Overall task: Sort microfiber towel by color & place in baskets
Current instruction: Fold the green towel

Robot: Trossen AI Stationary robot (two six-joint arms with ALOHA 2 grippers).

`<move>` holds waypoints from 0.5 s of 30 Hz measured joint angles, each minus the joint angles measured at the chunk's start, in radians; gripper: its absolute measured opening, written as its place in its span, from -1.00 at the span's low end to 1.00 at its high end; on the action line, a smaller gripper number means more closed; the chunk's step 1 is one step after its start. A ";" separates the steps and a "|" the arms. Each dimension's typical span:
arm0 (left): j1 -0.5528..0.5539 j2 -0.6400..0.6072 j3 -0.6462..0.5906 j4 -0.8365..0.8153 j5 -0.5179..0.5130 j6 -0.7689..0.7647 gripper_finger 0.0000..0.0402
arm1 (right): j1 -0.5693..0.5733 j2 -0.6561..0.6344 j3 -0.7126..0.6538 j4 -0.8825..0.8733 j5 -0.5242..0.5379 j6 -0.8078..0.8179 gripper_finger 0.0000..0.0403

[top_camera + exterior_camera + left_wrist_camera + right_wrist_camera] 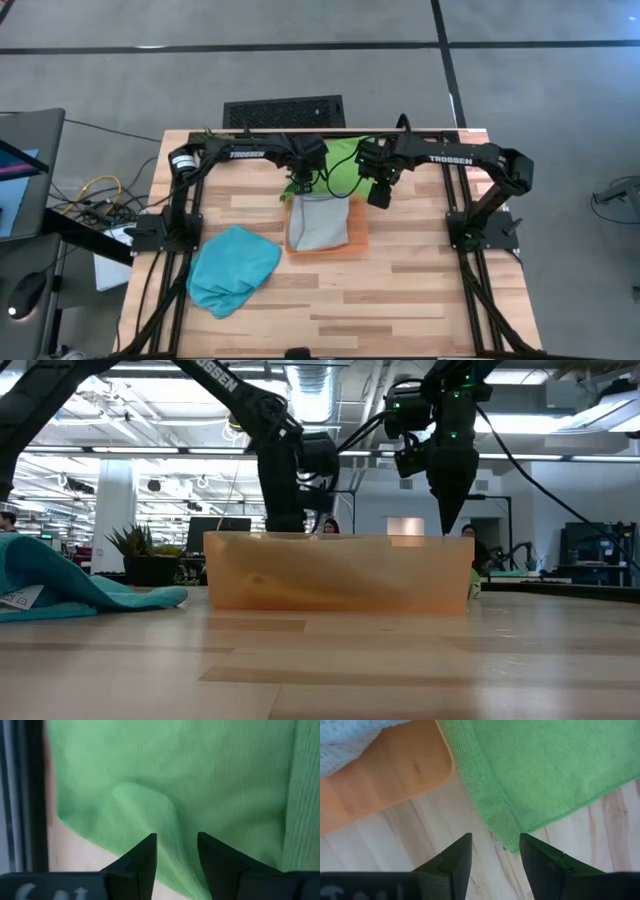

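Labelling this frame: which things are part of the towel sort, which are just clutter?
Job:
- green towel, under both grippers
- grey towel, in the orange tray
- teal towel, on the table
- left gripper, right gripper

Clutter:
- potted plant
- cables beside the table

The orange tray (357, 238) sits mid-table with a grey towel (318, 222) lying in it. A green towel (343, 160) lies spread behind it at the far edge — the teal towel (234, 268) lies crumpled near the left side.
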 joint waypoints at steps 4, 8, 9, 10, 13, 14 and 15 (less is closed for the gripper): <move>0.006 0.036 0.000 -0.001 -0.033 0.004 -0.33 | 0.000 0.000 0.000 0.000 0.000 0.008 -0.06; 0.007 0.050 0.000 0.006 -0.056 0.010 -0.33 | 0.000 0.000 0.000 -0.001 0.000 0.008 -0.06; 0.006 0.050 0.000 0.012 -0.056 0.016 -0.33 | 0.000 0.000 0.000 -0.001 0.000 0.008 -0.07; 0.006 0.050 0.000 0.025 -0.055 0.021 -0.34 | 0.000 0.000 0.000 -0.001 0.000 0.008 -0.07; 0.008 0.042 0.002 0.032 -0.056 0.040 -0.46 | 0.000 0.000 0.000 -0.001 0.000 0.008 -0.08; 0.010 0.041 0.008 0.034 -0.061 0.046 -0.52 | 0.000 0.000 0.000 -0.001 0.000 0.008 -0.09; 0.012 0.041 0.015 0.032 -0.069 0.050 -0.60 | 0.000 0.000 0.000 -0.001 0.000 0.008 -0.09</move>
